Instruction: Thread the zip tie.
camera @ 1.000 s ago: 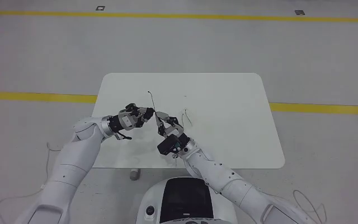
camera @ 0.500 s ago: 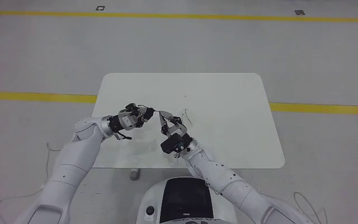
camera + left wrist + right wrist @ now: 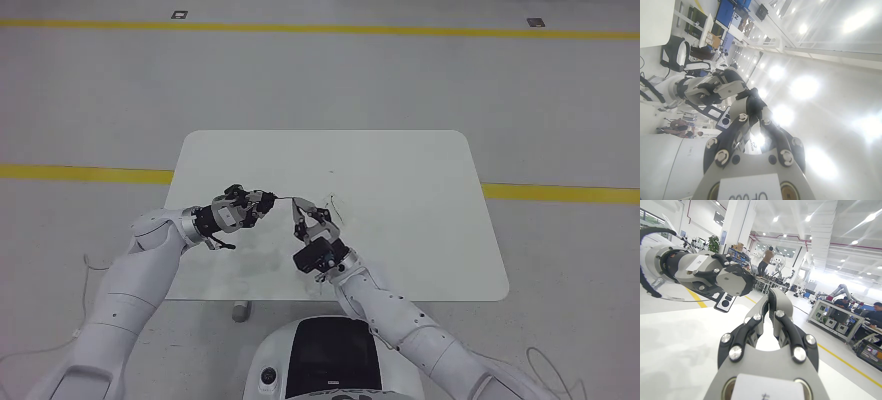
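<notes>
Threading looks to be partway along, so here's how it'd best be handled. The zip tie (image 3: 281,198) is held up off the counter (image 3: 430,180), at about 9 o'clock from the counter's middle. It's stretched as a thin dark line between the two claws.

The left claw (image 3: 263,202) is clamped on one end of it. In the left wrist view its fingertips are pressed together round a dark bit, probably the head, though that can't be told for sure. The right claw (image 3: 299,211) is just beside it, at roughly 4 o'clock from it. It's squeezed together too, and the strap's other end seems to be pinched at its tip.

Whether the tail is through the slot can't be made out, the strap's too thin. So the head should be held steady and square to the strap. The tail should be fed or pulled straight along its own line, not sideways, or it'll likely get buckled or popped out. Both ends shouldn't be let go at once.

A loose thin strand (image 3: 337,210) is lying on the counter at 3 o'clock from the right claw and is best left alone.
</notes>
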